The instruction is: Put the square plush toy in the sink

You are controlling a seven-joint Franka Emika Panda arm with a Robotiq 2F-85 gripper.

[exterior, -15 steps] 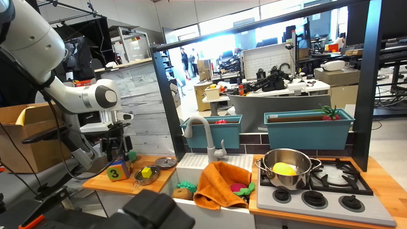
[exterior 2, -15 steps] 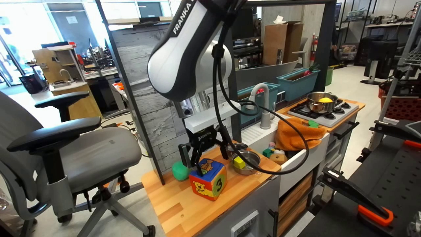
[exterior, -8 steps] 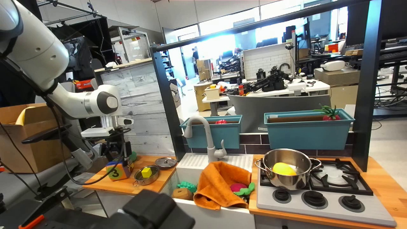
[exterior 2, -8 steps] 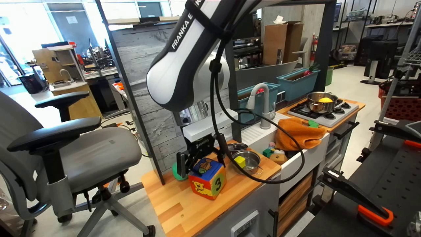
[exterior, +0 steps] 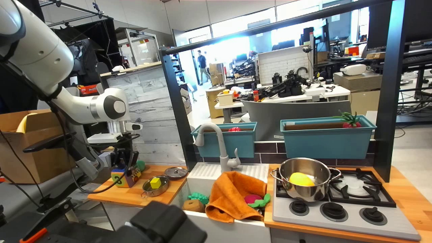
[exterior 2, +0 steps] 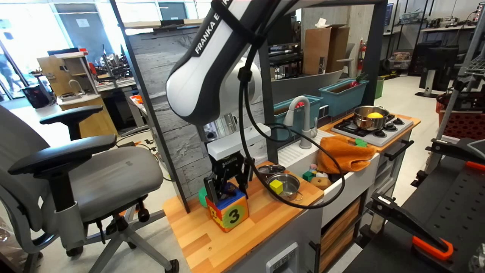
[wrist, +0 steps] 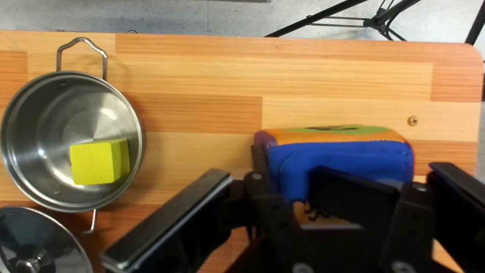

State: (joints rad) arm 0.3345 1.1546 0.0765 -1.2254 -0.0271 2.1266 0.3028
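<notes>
Pan [exterior 2: 292,185] between toy [exterior 2: 229,215] and sink [exterior 2: 360,185]

In an exterior view: raised, frontal, middle range, facing sink [exterior: 236,231] and stove [exterior: 353,213].
In an exterior view: raised, angled down over table [exterior 2: 189,227] and cube [exterior 2: 229,213], both near; sightline slants to the far stove.
Both exterior views share cube, pan [exterior 2: 291,185], sink, stove.
Wrist view: closest, downward past the end effector [exterior 2: 230,196]; cube, pan shared, left and right reversed.

plush cube [exterior 2: 229,214]: cloth | pan [wrist: 75,117]: glossy metal | counter [wrist: 204,81]: smooth wood
</notes>
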